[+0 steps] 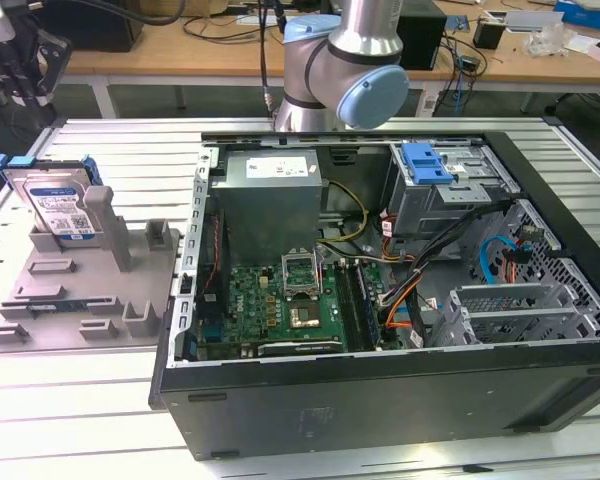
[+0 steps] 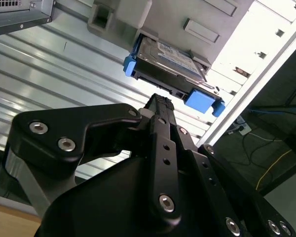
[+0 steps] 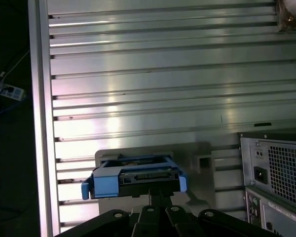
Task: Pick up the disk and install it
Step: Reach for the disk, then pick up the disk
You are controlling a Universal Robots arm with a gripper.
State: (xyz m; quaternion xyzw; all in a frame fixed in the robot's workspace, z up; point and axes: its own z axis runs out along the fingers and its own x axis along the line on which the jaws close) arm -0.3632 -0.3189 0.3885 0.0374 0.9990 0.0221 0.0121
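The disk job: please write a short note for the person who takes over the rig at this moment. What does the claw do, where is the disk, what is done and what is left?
Claw: shut, holding nothing. In both wrist views it points at the disk and looks close to it but apart from it.
Disk: stands on edge in the grey stand on the table, at the exterior view's left of the open computer case.
Done: nothing that shows; the disk is not yet picked up.
Left: the whole job, both the pick-up and the install.

Disk (image 1: 60, 205) partly behind grey holder (image 1: 80, 290)
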